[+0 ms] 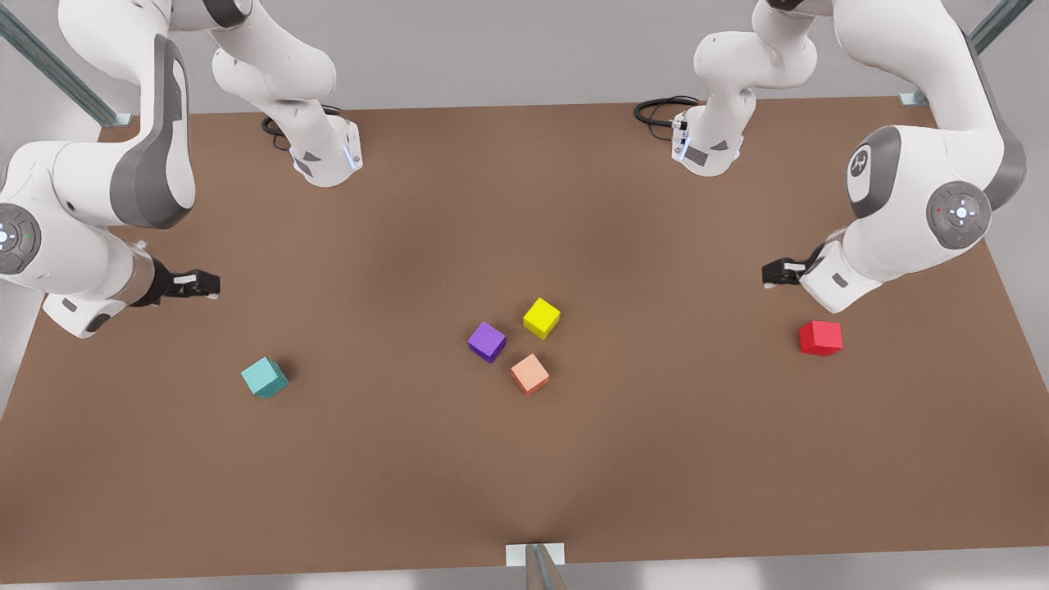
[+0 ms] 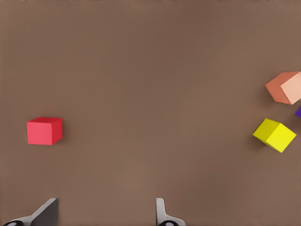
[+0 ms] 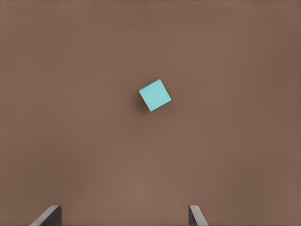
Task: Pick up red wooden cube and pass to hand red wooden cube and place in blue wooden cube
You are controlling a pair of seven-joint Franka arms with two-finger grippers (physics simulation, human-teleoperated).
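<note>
The left gripper [image 1: 774, 273], on the arm at the front view's right, is held with its fingers [image 2: 162, 213] spread apart and nothing between them; it hangs above the table [image 1: 656, 459], near the red wooden cube [image 1: 820, 338] but apart from it. The right gripper [image 1: 205, 284], on the arm at the front view's left, is likewise seen with its fingers [image 3: 196, 216] spread and empty, raised above the table on the far side of the central cube cluster from the red wooden cube. The red wooden cube is resting flat on the table, well apart from everything else. Toward the table's middle from it, a yellow cube [image 1: 542, 318], a purple cube [image 1: 487, 342] and a salmon-orange cube [image 1: 530, 374] are grouped closely; whether any of them touch cannot be told for certain, though small gaps seem to be visible. Beyond that cluster, farthest from the red wooden cube, the blue wooden cube [image 1: 265, 378] is lying alone on the table, near the right gripper.
</note>
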